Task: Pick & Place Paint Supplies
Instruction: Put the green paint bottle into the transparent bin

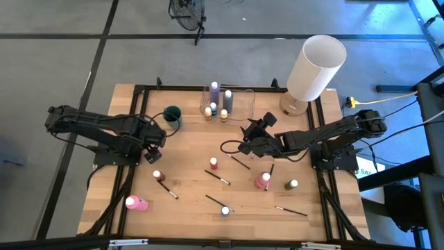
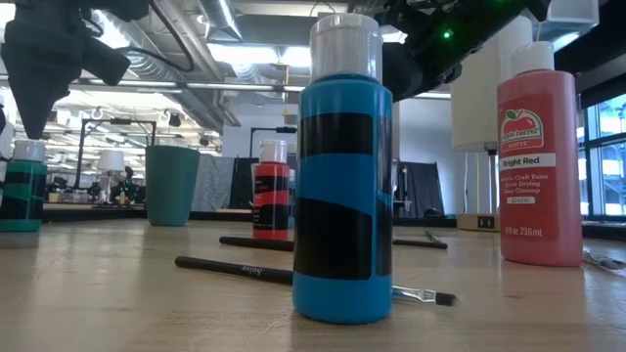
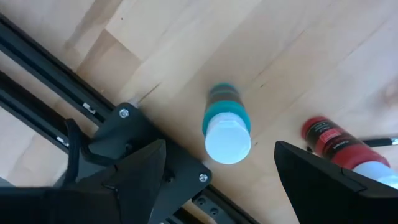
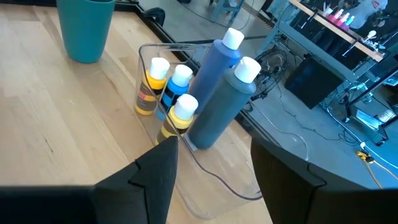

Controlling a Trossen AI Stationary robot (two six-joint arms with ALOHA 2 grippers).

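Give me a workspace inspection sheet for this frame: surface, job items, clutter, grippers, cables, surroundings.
Surface: wooden table, black frame rails along its edges.
Job's things: five bottles stand in the clear container at the far edge; loose bottles include a pink bottle standing, a teal bottle upright, a red bottle and a blue bottle; several paintbrushes lie scattered.
Clutter: teal cup; large white cylinder at the far right corner.
Grippers: left gripper open above the teal bottle, holding nothing; right gripper open, empty, facing the container.
Cables: a black loop on the right arm; yellow plug off-table.
Surroundings: grey floor, workshop room behind.
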